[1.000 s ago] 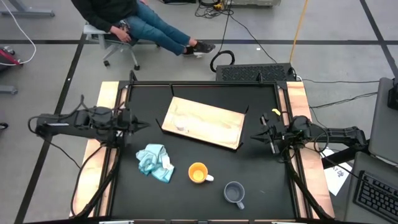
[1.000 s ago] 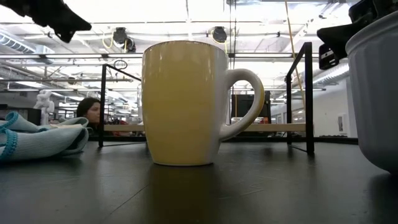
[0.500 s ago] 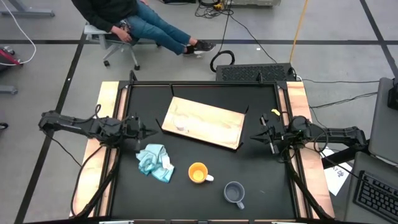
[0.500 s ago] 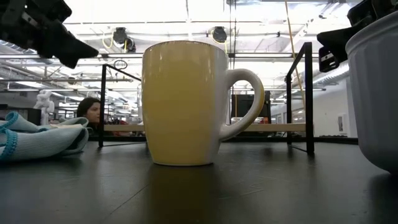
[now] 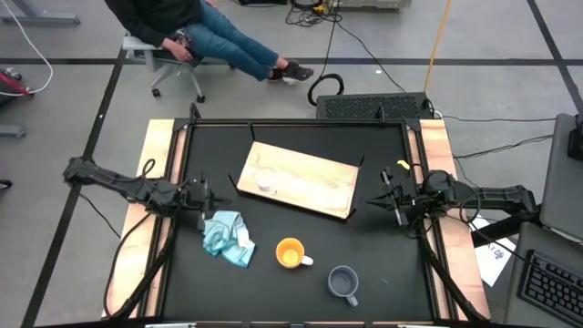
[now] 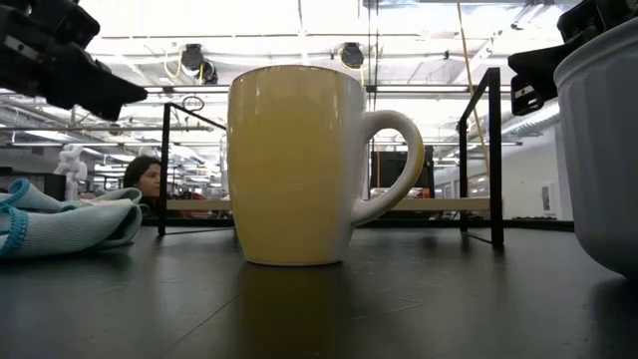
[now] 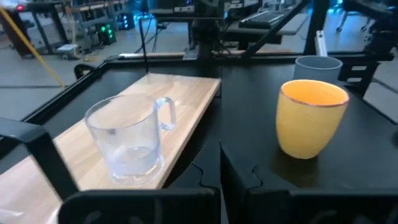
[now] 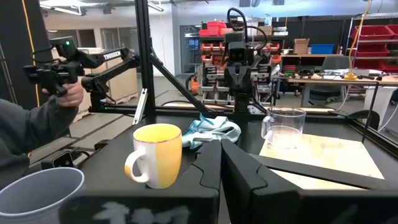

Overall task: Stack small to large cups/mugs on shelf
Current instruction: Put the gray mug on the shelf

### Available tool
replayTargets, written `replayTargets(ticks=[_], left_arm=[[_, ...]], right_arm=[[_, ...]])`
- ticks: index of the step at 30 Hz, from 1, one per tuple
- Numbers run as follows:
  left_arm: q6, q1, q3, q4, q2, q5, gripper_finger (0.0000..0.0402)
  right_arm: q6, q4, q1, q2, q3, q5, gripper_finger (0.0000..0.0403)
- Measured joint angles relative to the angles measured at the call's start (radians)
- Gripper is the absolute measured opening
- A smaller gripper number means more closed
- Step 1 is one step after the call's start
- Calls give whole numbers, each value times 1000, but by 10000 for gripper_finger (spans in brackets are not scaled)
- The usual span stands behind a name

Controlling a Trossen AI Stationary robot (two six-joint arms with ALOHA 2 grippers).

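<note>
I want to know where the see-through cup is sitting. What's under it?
The clear glass cup stands upright on the light wooden board, near one end. The black table is under the board. The spot of wood right beneath the cup's base only shows blurrily through the glass.

My left arm is reaching in from nine o'clock, its wrist angling toward four o'clock; my left gripper (image 5: 208,194) is hovering low with its fingers (image 7: 249,186) lying close together. My right arm is waiting at three o'clock, my right gripper (image 5: 380,200) pointing toward nine o'clock, fingers (image 8: 205,165) drawn together.
</note>
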Motion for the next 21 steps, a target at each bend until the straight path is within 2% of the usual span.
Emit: replayTargets(ticks=[7, 21], left_arm=[[42, -36, -95, 143, 0, -26, 0], [37, -62, -95, 123, 1, -7, 0]], right_arm=[[0, 0, 0, 0, 0, 0, 0], [-26, 2, 0, 0, 0, 0, 0]])
